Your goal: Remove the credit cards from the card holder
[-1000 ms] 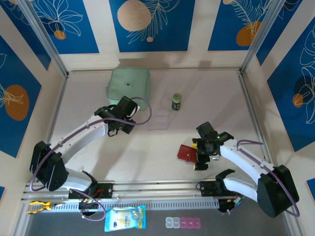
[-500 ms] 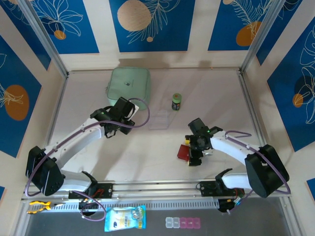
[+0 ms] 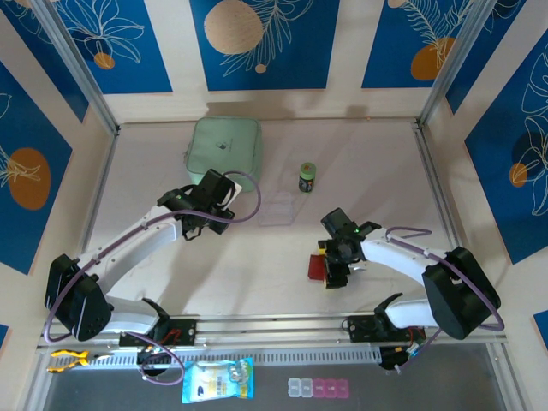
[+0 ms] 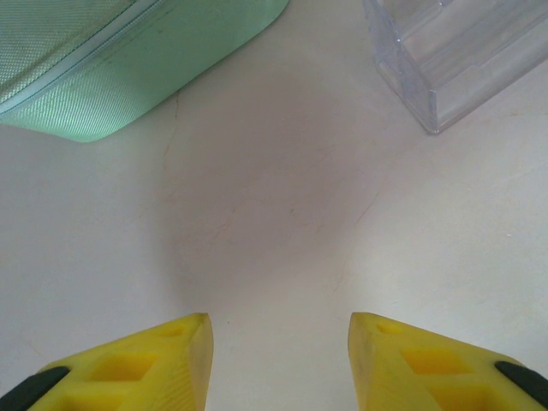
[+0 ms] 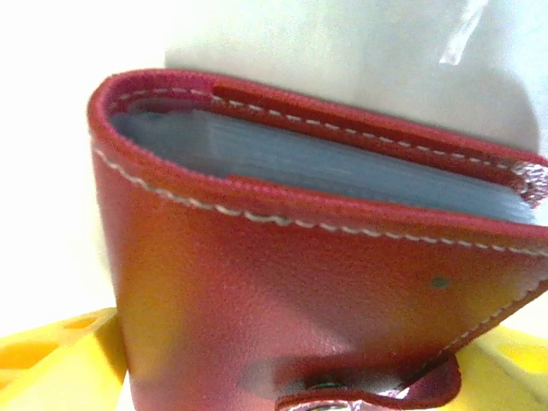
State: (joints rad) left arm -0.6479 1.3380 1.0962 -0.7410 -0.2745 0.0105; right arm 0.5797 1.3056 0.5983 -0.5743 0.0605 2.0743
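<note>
Step in hand looks like the grab: near the table's (image 3: 257, 282) near edge, right of middle, the right gripper (image 3: 332, 272) has wide jaws around the shut card holder (image 3: 317, 267). Whether they squeeze it cannot be told. Next it likely needs a firm hold and the strap (image 5: 368, 396) undone. Farther back, the left gripper (image 4: 278, 330) hangs half open and empty by the green case (image 4: 128, 60).

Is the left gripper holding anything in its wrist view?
No: the left gripper stands open over the bare table, with nothing between its yellow fingers.
</note>
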